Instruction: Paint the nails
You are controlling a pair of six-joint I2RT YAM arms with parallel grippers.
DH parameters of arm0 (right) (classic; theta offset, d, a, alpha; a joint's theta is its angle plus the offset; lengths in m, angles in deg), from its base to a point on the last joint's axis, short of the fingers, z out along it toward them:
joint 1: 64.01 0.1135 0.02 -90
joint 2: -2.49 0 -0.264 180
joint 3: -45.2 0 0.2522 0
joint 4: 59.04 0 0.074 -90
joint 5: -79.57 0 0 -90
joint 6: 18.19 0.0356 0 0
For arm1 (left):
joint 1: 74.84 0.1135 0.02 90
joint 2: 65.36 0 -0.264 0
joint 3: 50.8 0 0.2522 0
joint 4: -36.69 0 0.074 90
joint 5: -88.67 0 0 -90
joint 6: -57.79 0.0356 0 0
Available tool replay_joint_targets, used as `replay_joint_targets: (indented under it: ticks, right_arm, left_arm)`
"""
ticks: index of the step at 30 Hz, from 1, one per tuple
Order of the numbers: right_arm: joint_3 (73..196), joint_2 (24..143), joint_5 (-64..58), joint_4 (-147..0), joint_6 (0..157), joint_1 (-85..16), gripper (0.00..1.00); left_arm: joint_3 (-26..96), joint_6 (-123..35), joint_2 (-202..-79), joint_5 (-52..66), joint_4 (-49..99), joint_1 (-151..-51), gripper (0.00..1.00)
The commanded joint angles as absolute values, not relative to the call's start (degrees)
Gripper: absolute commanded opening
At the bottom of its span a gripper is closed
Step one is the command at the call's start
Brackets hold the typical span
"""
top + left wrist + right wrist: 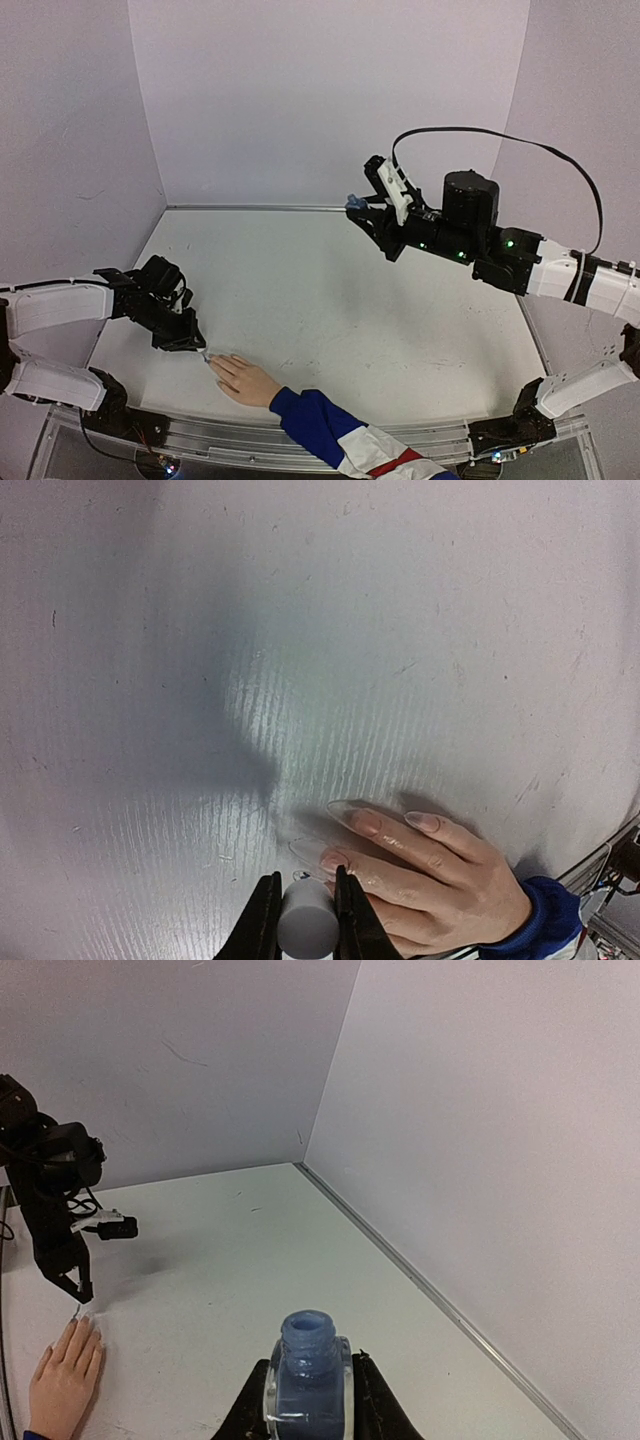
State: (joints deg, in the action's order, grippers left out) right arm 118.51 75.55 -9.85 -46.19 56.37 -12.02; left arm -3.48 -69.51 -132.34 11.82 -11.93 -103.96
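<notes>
left claw tight on cap by nails, right claw tight on bottle

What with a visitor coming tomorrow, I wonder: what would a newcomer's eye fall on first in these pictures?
A pale hand in a blue, white and red sleeve lies palm down at the near edge of the table, where the jaws of the left arm hold a white cap at its long nails. Far right, the jaws of the right arm hold an uncapped blue bottle in the air.

The nails — long, glossy, near-clear — tip the pale hand lying palm-down on the table.
</notes>
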Motion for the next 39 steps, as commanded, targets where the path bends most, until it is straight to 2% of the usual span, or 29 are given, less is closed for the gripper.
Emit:
replay_joint_targets:
  ticks: [1,22,39]
  right_arm:
    - [119.08,75.51,-10.43,-41.93,55.88,-12.35,0.00]
    - [119.25,75.72,-9.99,-41.95,56.08,-12.68,0.00]
    - [119.08,75.44,-9.38,-41.95,56.34,-12.68,0.00]
  left_arm:
    - [-0.92,-68.16,-133.05,10.71,-10.22,-103.49,0.00]
    - [0.88,-66.24,-129.35,6.79,-15.24,-102.92,0.00]
    - [0.96,-65.63,-130.93,16.33,-12.96,-102.87,0.00]
